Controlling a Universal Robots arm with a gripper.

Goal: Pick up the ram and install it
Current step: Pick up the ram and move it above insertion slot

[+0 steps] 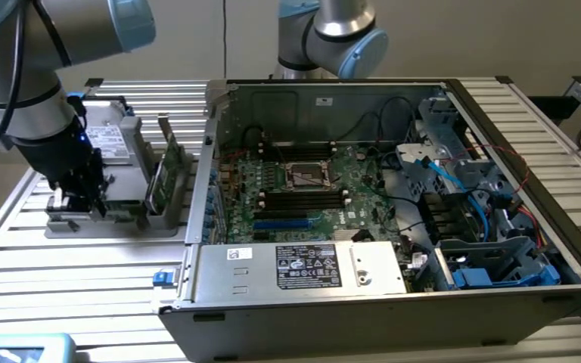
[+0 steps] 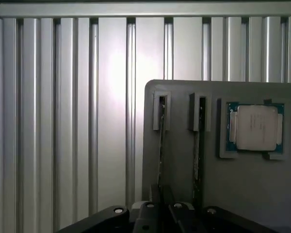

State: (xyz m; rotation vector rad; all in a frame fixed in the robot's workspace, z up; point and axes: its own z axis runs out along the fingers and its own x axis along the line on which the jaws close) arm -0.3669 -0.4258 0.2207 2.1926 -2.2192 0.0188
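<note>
Counted two slim green boards on edge in slotted grey tray (image 2: 262, 194): ram (image 2: 161, 145), second stick (image 2: 198, 145). One square metal-capped CPU (image 2: 255, 127). I saw gripper (image 2: 161, 198) pinched narrow on ram.

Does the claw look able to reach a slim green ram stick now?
Probably yes: the claw sits in line with one slim green ram stick standing on edge in the grey tray, nothing covering it.
</note>
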